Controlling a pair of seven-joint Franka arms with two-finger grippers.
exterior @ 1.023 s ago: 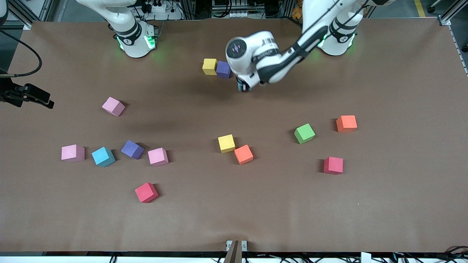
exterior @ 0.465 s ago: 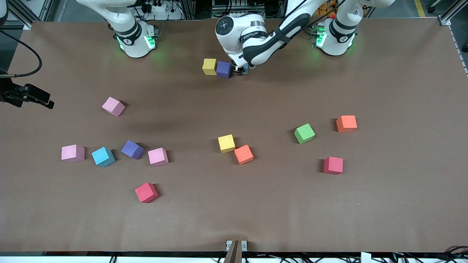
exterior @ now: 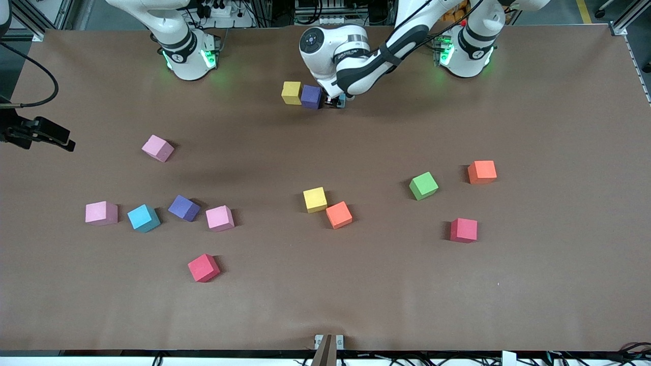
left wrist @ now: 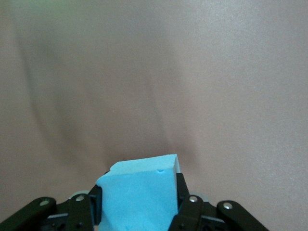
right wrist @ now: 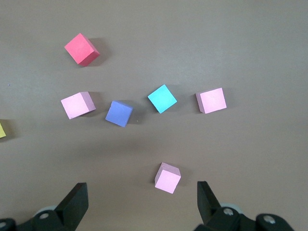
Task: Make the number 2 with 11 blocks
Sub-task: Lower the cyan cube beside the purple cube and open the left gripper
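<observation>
While the right hand (right wrist: 139, 204) waits spread wide and empty, the left hand (exterior: 336, 102) clamps a light blue block (left wrist: 139, 195).
It sits beside the purple block (exterior: 311, 96) and yellow block (exterior: 291, 92) near the counter's (exterior: 534, 284) robot-side edge.

Over the table (right wrist: 269, 43), the right end effector (right wrist: 142, 204) hangs spread above six scattered blocks (right wrist: 162, 98).

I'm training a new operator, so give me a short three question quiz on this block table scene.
1. True or false: the left gripper holds a light blue block.
2. Which block touches the yellow block near the robots' bases? A green, B purple, C red.
3. The right gripper hangs open over a ____ block.

Key: 1 true. 2 B, the purple block. 3 pink.
</observation>
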